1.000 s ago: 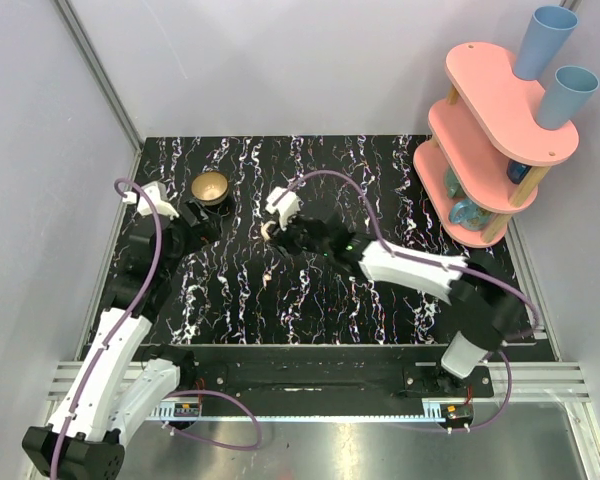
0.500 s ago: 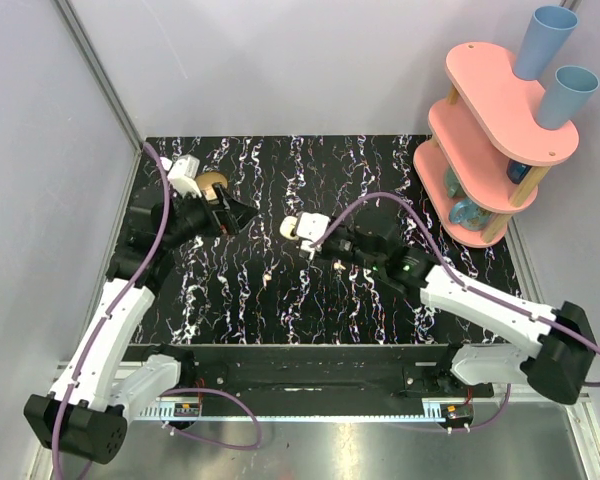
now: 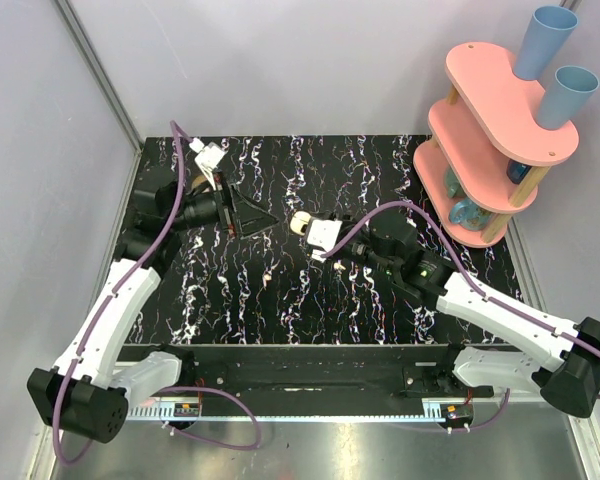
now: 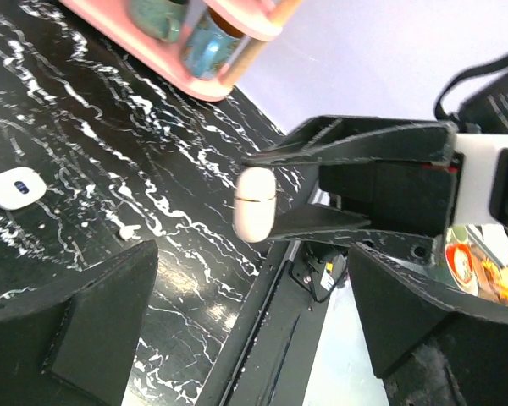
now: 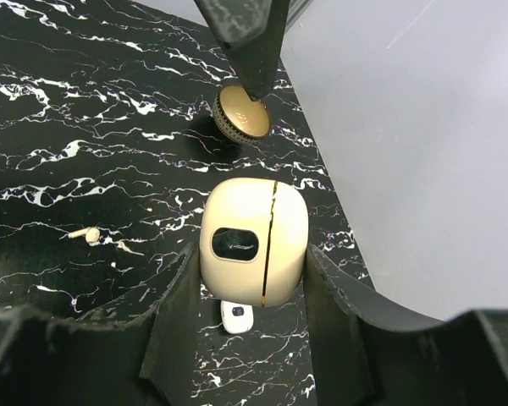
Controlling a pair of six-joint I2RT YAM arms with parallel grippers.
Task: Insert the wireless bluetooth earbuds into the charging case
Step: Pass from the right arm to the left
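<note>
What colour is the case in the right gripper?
The charging case is cream; clearest in right wrist view.

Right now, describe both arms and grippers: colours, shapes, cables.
The left arm and right arm have white shells and black joints. A purple cable loops along each. The left gripper and right gripper have black wedge-shaped fingers. A green light shows on the right arm.

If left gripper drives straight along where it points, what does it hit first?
Probably the charging case, clamped in the right gripper directly ahead of the open left gripper; the gap's depth is unclear.
</note>
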